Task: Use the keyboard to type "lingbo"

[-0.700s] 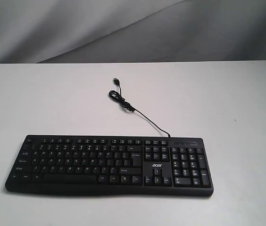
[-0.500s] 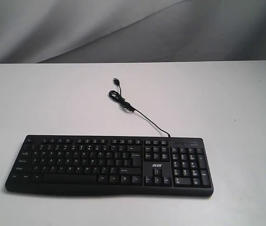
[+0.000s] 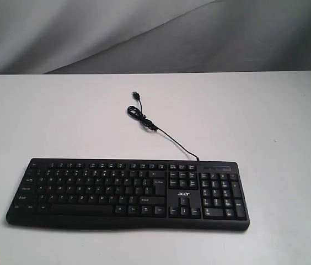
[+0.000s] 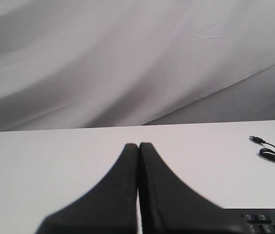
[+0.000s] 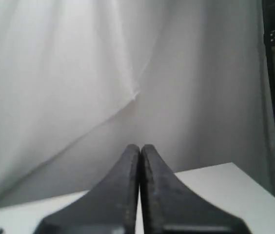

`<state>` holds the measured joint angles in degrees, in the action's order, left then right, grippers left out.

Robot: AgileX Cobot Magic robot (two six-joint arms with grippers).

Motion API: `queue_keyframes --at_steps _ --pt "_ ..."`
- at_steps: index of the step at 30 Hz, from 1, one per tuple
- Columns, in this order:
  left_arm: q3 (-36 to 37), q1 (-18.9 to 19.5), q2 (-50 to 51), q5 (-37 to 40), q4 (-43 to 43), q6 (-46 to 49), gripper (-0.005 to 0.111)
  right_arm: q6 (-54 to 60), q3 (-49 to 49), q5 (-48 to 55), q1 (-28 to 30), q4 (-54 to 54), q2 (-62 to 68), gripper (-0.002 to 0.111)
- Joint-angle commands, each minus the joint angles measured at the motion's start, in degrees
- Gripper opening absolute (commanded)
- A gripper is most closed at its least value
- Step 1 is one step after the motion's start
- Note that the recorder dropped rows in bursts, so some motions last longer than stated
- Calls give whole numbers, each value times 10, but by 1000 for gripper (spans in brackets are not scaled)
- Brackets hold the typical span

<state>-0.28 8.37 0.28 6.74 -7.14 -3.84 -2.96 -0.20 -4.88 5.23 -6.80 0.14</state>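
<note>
The black keyboard [image 3: 128, 193] lies flat near the front of the white table, number pad to the right, with a white acer logo. Its thin black cable [image 3: 161, 132] runs back to a loose coil and a USB plug [image 3: 136, 95]. Neither arm shows in the exterior view. In the left wrist view my left gripper [image 4: 138, 145] is shut with nothing in it, above the bare table, and a corner of the keyboard [image 4: 269, 222] and the cable [image 4: 274, 153] show at the edge. My right gripper [image 5: 140, 146] is shut and empty, facing the curtain.
The white table [image 3: 266, 121] spreads wide around the keyboard. A grey draped curtain [image 3: 144, 33] hangs behind its far edge. In the right wrist view a dark frame [image 5: 274, 97] stands past the table's corner.
</note>
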Motion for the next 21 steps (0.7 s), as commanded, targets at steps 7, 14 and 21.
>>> queue_keyframes --at_steps 7,14,21 --pt "3 -4 -3 -5 0 -1 1 -244 -20 -129 -5 81 -1 0" --pt "3 -4 -3 -5 0 -1 1 -476 -143 -262 -25 515 169 0" --pt "3 -4 -3 -5 0 -1 1 -527 -379 -202 -25 674 568 0"
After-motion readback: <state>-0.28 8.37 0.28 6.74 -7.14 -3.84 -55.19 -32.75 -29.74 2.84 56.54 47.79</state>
